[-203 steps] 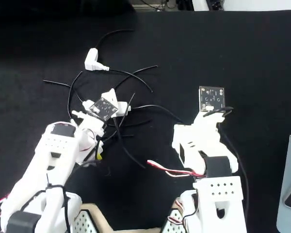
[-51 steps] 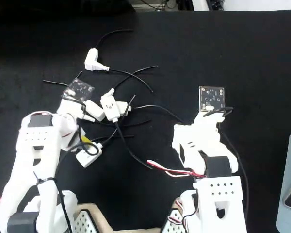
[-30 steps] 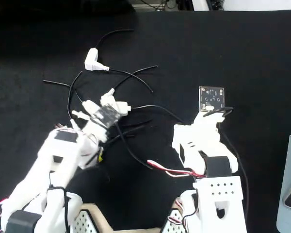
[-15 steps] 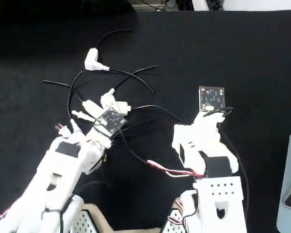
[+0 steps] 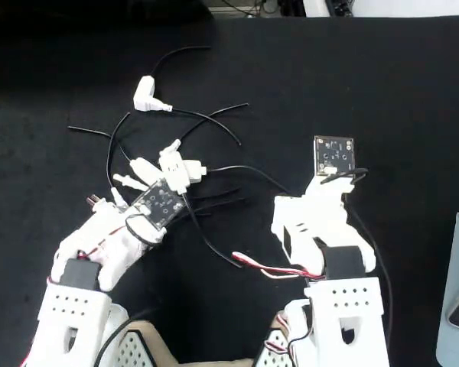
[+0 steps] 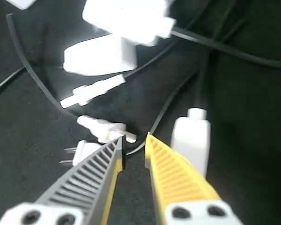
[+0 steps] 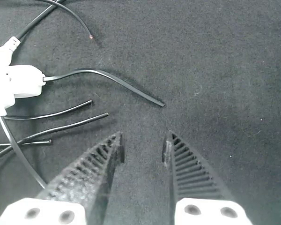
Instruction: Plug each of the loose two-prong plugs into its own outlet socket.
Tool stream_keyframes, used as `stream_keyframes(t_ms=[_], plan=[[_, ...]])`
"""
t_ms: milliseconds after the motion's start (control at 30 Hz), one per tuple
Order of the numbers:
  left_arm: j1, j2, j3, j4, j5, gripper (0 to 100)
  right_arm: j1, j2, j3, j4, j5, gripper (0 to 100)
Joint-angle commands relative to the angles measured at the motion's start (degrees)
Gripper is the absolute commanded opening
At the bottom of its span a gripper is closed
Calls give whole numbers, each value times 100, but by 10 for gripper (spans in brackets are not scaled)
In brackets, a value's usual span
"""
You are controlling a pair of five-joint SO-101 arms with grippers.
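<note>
The black tabletop point(image 5: 398, 84) carries two white arms at its near edge. The left arm point(image 5: 99, 252) leans toward a cluster of white plugs and sockets point(image 5: 176, 167) tangled in black cords point(image 7: 91, 70). The right arm point(image 5: 321, 229) is well apart from them, over bare cloth. The right gripper point(image 7: 143, 147) stands moderately wide with nothing between its fingers. The left gripper point(image 6: 133, 143) shows only a narrow gap, empty, its tips just beside a two-prong plug point(image 6: 82, 152) and a white corded block point(image 6: 192, 140). Another white plug point(image 5: 144, 93) lies farther off, alone
</note>
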Motion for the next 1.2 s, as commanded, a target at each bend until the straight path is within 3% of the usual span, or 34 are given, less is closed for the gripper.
stream_keyframes(t_ms=[0, 133, 300, 600, 767, 933, 1167], plan=[[-453, -536, 40, -211, -70, 91, -88, -48, -48, -97, -18, 138], [-690, -791, 233, -387, -70, 91, -88, -48, -48, -97, -18, 138], [-470, -703, 699, -396, -97, 88, -88, -48, -48, -97, -18, 138], [708, -519, -92, 1486, -44, 88, -413, -48, 13, -79, -18, 138], [1191, -281, -171, 1837, 141, 88, -413, -48, 13, -62, -18, 138], [1068, -246, -576, 1934, 185, 90, -396, -48, 13, -62, -18, 138], [-198, -193, -2141, 2356, 378, 91, -413, -40, -92, -44, 105, 138]])
